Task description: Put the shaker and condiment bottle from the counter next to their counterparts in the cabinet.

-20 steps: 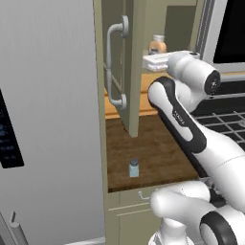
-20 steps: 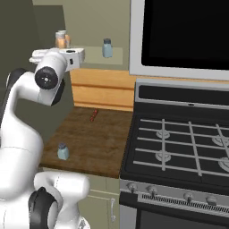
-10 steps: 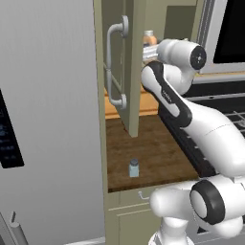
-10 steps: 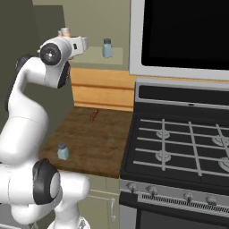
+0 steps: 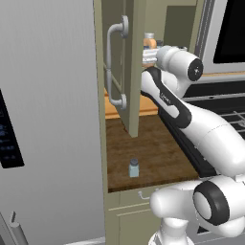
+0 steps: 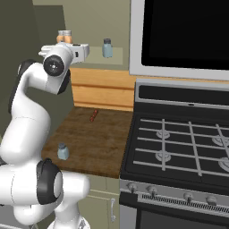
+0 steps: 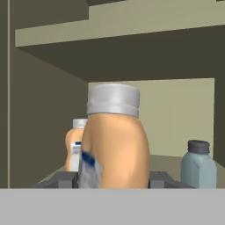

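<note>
– Where's the condiment bottle (image 7: 115, 143)?
– Clamped in the gripper (image 7: 114, 179), inside the cabinet (image 5: 135, 72). A second bottle (image 7: 74, 148) stands at 9 o'clock, the cabinet shaker (image 7: 198, 165) at 3. Set it down upright beside its match, then release.
– And the other shaker (image 5: 134, 168)?
– On the counter (image 6: 96, 136). The fingertips themselves are hidden.

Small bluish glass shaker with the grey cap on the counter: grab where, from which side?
Grip the small squarish bluish glass shaker across two flat sides of its body, just below the grey metal cap, probably from above: it stands upright and alone near the front edge of the dark brown wooden counter.
</note>
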You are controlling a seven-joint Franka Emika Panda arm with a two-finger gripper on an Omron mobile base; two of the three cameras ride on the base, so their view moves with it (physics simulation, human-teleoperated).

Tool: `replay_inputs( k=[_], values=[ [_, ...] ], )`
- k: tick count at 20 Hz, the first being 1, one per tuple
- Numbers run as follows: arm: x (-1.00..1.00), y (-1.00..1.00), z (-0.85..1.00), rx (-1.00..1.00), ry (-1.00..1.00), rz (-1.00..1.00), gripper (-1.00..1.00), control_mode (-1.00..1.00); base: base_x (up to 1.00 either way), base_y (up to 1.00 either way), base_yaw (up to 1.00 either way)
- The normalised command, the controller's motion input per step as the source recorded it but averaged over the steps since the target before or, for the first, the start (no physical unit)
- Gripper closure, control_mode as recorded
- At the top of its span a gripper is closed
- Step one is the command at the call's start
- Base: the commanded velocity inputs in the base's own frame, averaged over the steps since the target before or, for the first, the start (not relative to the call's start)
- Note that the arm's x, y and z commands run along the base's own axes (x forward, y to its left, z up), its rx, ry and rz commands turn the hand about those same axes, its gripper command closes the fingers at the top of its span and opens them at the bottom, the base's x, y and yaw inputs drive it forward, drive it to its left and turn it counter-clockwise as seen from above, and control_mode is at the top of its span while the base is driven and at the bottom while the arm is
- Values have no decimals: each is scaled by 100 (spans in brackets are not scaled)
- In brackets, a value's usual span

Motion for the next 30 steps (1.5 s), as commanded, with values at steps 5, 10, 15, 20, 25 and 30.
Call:
replay_inputs(
  k=[5,10,15,20,25,30],
  values=[
    [24,1,-1,0,0,0,100,-100,0,0,0],
    [29,11,-9,1,0,0,100,-100,0,0,0],
    [21,22,-31,10,1,5,100,-100,0,0,0],
    [21,6,-7,4,0,4,100,-100,0,0,0],
    [34,0,0,0,0,0,100,-100,0,0,0],
    [35,0,0,0,0,0,100,-100,0,0,0]
  ],
)
